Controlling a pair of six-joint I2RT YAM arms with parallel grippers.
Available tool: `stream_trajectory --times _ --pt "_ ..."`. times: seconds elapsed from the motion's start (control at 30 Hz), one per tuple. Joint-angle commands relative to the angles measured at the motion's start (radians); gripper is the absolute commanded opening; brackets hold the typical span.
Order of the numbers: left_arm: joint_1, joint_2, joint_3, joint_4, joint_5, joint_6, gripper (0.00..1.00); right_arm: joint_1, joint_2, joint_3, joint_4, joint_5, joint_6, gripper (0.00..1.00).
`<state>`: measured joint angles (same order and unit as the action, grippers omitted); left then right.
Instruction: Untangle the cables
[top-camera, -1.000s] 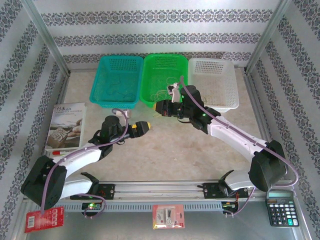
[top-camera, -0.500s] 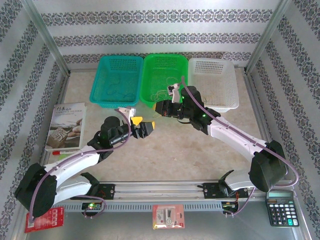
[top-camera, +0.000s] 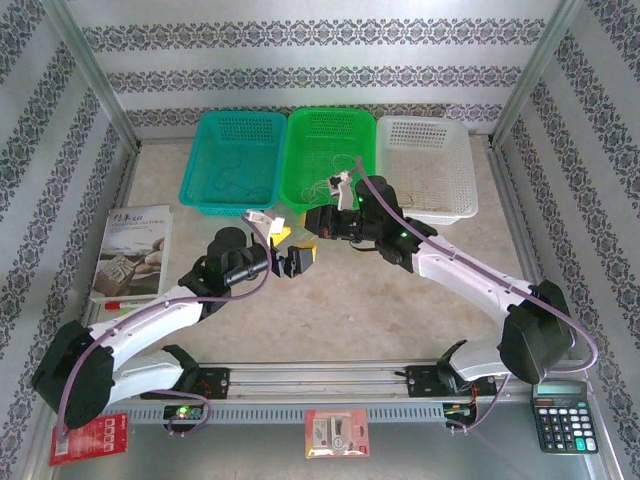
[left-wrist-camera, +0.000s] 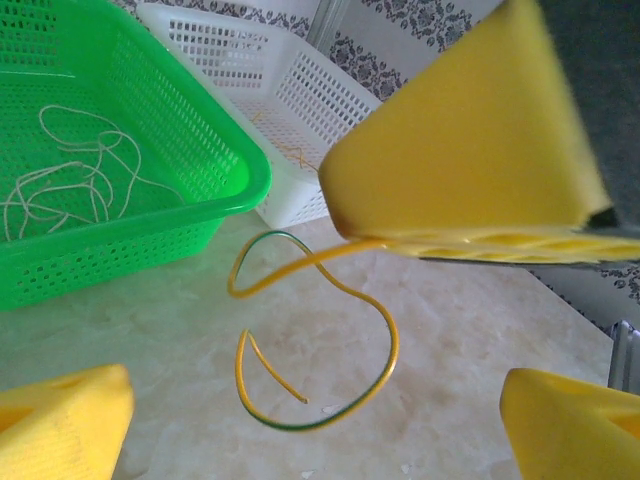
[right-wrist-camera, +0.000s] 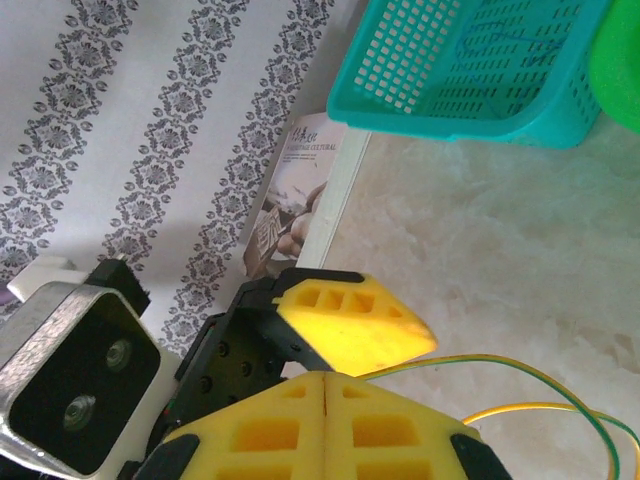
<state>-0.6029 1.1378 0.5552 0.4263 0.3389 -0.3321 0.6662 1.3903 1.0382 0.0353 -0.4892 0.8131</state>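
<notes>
My right gripper (right-wrist-camera: 325, 385) is clamped tight on one end of the yellow-green cable (left-wrist-camera: 396, 345). The rest of the cable hangs free in two loose loops over the table (left-wrist-camera: 480, 330), just in front of the green basket (left-wrist-camera: 250, 175). My left gripper (left-wrist-camera: 315, 430) stands wide, one pad to each side of the loops and lower than them, touching nothing. The white cables (left-wrist-camera: 75, 175) lie in a slack tangle on that basket's floor.

I judge the yellow-green cable to be almost weightless. It keeps its curl in the air instead of drooping straight, so it is probably springy, with a little stiffness and a smooth, slippery jacket. It will bend away from a pad that nudges it, and it could slide out of a light pinch.

I would take it on the run just behind the free tip, which curls inward at the bottom loop. The strand should lie crosswise and well inside my foam pads, not at their edge.

Near my right pads the strand crosses itself, and I cannot tell whether that is a knot or a plain overlap. A hard pull could cinch or kink it, so a gentle draw apart suits it better.
</notes>
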Motion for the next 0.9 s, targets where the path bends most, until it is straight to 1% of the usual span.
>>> stream_trajectory --times 0.0,0.17,0.23,0.27,0.33,0.63,0.73,0.77,0.87 --pt "-0.015 0.034 0.041 -0.011 0.018 0.034 0.95 0.020 0.005 0.012 0.021 -0.012 0.010 0.00" --pt "-0.014 0.075 0.051 0.018 0.027 0.021 0.93 0.033 -0.004 0.024 0.026 -0.015 0.022 0.00" --pt "-0.014 0.088 0.055 0.028 0.023 0.018 0.91 0.040 -0.010 0.031 0.026 -0.018 0.027 0.00" --pt "-0.014 0.095 0.058 0.034 0.024 0.019 0.88 0.042 -0.015 0.033 0.028 -0.019 0.030 0.00" --pt "-0.014 0.107 0.067 0.033 0.026 0.015 0.77 0.043 -0.028 0.034 0.031 -0.019 0.040 0.00" --pt "-0.014 0.139 0.075 0.069 0.042 -0.010 0.17 0.000 -0.088 0.053 0.050 -0.026 0.085 0.00" --pt "-0.014 0.147 0.072 0.077 0.047 -0.019 0.02 -0.026 -0.106 0.069 0.056 -0.028 0.099 0.00" --pt "-0.014 0.148 0.071 0.080 0.049 -0.022 0.00 -0.035 -0.111 0.073 0.060 -0.031 0.108 0.00" --pt "-0.014 0.148 0.062 0.085 0.047 -0.031 0.00 -0.065 -0.125 0.086 0.070 -0.032 0.123 0.00"
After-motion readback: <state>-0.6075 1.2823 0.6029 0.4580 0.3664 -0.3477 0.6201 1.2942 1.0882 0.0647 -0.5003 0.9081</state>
